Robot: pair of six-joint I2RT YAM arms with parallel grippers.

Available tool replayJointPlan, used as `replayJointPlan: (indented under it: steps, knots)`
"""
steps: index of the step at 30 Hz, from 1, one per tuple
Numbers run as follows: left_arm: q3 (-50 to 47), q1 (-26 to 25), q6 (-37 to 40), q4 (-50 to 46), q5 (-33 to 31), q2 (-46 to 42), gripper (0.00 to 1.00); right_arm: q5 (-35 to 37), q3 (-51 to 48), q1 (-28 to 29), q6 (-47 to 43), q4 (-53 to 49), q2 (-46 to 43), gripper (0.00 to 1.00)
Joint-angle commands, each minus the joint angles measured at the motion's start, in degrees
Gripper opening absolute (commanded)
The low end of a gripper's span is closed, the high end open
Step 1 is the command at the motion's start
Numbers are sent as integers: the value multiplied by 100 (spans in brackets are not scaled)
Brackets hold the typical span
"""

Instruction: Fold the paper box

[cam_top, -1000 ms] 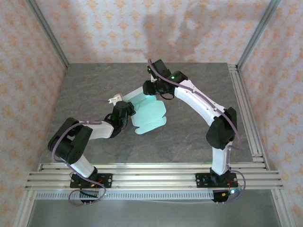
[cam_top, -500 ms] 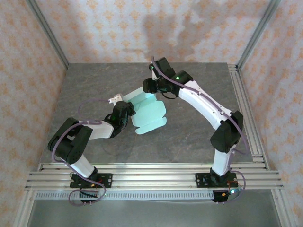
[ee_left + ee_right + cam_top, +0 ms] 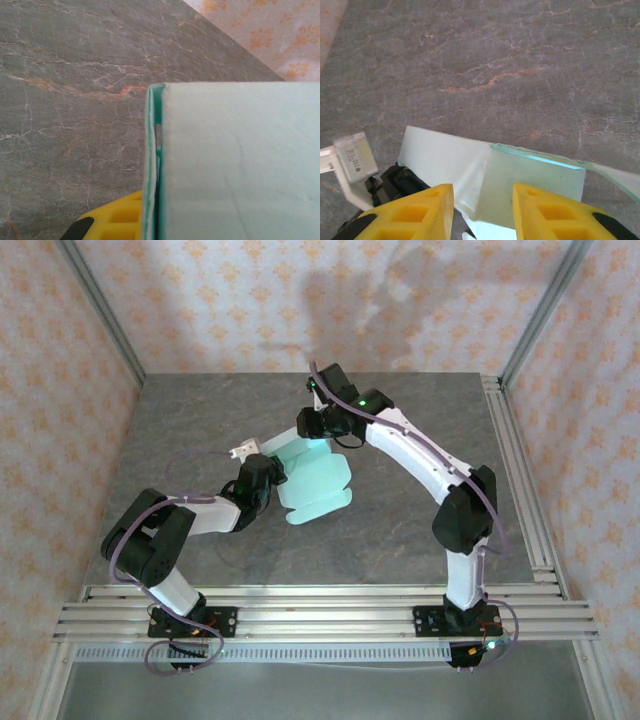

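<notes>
left hand (image 3: 271, 473) tight on paper box (image 3: 320, 486)

The box (image 3: 315, 483) lies on the tabletop (image 3: 420, 530), a little toward 11 o'clock from its middle. The left hand (image 3: 274, 480) is at the box's 9 o'clock edge, clamped on it. The right hand (image 3: 316, 443) hangs over the box's 12 o'clock edge, its fingers (image 3: 410, 210) apart above a panel. The left hand sits near, at about 8 o'clock from the right hand. The left arm (image 3: 160, 540) reaches in from the tabletop's 7 o'clock, the right arm (image 3: 440, 480) from 5 o'clock.
</notes>
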Motion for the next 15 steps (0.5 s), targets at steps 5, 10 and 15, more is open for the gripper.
replayJointPlan:
  steps: [5, 10, 15]
  knots:
    - [130, -61, 78, -20, -172, -33, 0, 8, 282, 53, 27, -127, 146, 23]
    - [147, -63, 100, -53, -157, -23, 0, 76, 272, 53, 19, -151, 107, 18]
    - [165, -63, 104, -67, -159, -18, 0, 78, 279, 47, -5, -159, 82, 11]
